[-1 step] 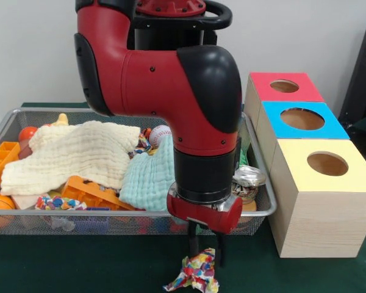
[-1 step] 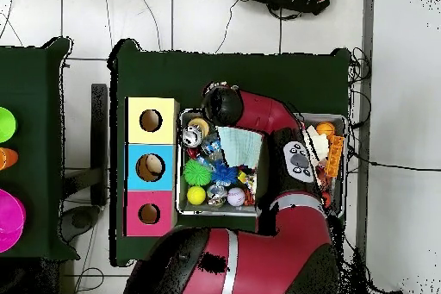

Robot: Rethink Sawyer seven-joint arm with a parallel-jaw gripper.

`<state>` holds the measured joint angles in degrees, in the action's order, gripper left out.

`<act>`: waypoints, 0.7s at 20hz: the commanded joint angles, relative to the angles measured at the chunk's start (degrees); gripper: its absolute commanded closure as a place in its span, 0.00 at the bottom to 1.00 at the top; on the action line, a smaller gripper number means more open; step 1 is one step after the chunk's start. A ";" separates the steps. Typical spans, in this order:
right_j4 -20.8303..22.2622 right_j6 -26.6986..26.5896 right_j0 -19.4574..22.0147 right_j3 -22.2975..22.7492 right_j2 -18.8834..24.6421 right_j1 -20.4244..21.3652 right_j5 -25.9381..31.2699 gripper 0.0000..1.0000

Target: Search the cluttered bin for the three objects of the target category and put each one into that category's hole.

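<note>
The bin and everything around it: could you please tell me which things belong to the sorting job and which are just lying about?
Job:
- gripper, shut on crumpled colourful wrapper
- wire bin of clutter
- red box, blue box, yellow box, each with a hole

Lying about:
- cream cloth
- baseball
- orange tray

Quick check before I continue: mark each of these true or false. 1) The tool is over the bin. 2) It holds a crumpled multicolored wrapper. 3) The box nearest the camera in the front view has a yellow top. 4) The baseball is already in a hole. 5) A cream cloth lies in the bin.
1) False: the tool hangs outside the wire bin, over the green table.
2) True: it is shut on the crumpled multicolored wrapper.
3) True: yellow-topped box.
4) False: the baseball is in the bin.
5) True: cream cloth.
</note>
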<state>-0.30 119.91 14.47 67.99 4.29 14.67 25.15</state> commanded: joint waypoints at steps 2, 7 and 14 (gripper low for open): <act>1.73 0.91 -0.61 -0.73 3.23 -1.85 0.54 1.00; 1.64 0.92 -0.41 -0.18 3.37 -1.68 0.31 1.00; 1.29 1.29 -0.44 0.36 3.46 -1.49 0.58 1.00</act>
<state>-0.30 119.91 13.78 67.80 4.29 14.43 25.15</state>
